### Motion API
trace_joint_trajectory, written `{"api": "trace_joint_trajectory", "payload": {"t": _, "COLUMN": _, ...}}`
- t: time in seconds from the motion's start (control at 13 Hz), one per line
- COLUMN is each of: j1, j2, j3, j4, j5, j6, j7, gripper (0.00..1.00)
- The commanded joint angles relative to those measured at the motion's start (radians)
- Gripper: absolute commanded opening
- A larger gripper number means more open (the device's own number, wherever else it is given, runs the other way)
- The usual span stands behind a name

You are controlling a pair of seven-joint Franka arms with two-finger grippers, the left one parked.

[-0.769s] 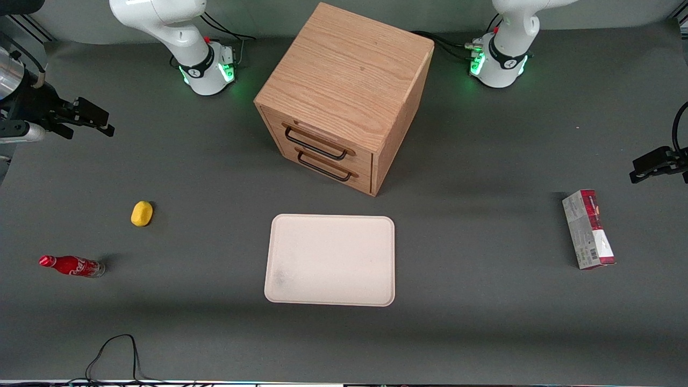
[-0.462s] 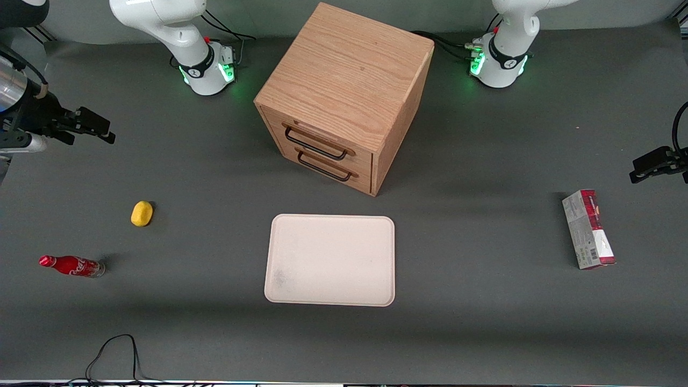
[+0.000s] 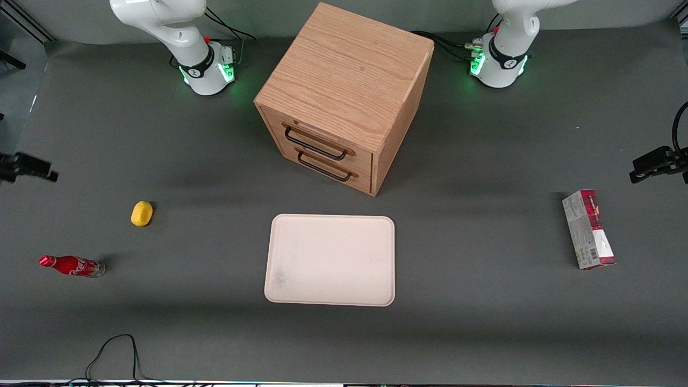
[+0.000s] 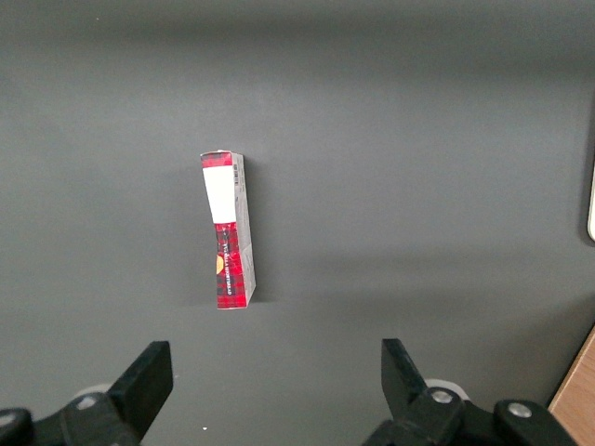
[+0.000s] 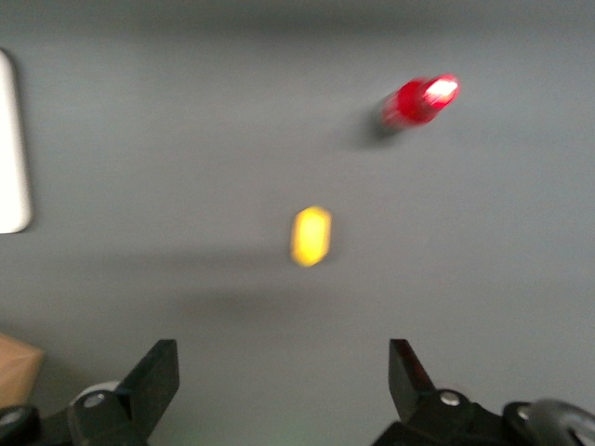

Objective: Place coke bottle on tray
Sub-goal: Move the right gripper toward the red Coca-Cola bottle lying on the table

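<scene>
The coke bottle [image 3: 71,266], slim and red with white script, lies on its side on the grey table toward the working arm's end, nearer the front camera than the yellow object. It shows blurred in the right wrist view [image 5: 420,99]. The cream-white tray [image 3: 330,259] lies flat in front of the wooden drawer cabinet; its edge shows in the right wrist view [image 5: 11,149]. My right gripper [image 3: 29,167] is at the working arm's edge of the front view, high above the table, farther from the camera than the bottle. In the wrist view the gripper [image 5: 284,376] is open and empty.
A small yellow object [image 3: 142,213] lies between the gripper and the bottle, also in the right wrist view [image 5: 310,235]. The wooden drawer cabinet [image 3: 344,97] stands at mid-table. A red-and-grey carton [image 3: 588,229] lies toward the parked arm's end. A black cable [image 3: 115,355] loops at the near edge.
My right gripper has moved nearer the front camera and outward toward the table's end, closer to the yellow object and the bottle. Nothing on the table has moved.
</scene>
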Motion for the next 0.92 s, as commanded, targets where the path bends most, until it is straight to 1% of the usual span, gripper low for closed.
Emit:
{"api": "trace_joint_trajectory", "payload": {"t": 0.0, "j1": 0.003, "j2": 0.188, "j3": -0.082, "j4": 0.119, "j5": 0.071, "j6": 0.068, "j7": -0.165, "gripper": 1.00}}
{"api": "trace_joint_trajectory", "payload": {"t": 0.15, "j1": -0.014, "j2": 0.263, "j3": -0.111, "j4": 0.121, "j5": 0.153, "j6": 0.150, "j7": -0.276, "gripper": 1.00}}
{"api": "trace_joint_trajectory", "payload": {"t": 0.46, "j1": -0.031, "j2": 0.400, "j3": -0.165, "j4": 0.121, "j5": 0.288, "j6": 0.320, "j7": -0.465, "gripper": 1.00}}
{"api": "trace_joint_trajectory", "payload": {"t": 0.85, "j1": -0.039, "j2": 0.492, "j3": -0.173, "j4": 0.125, "j5": 0.393, "j6": 0.440, "j7": -0.568, "gripper": 1.00}}
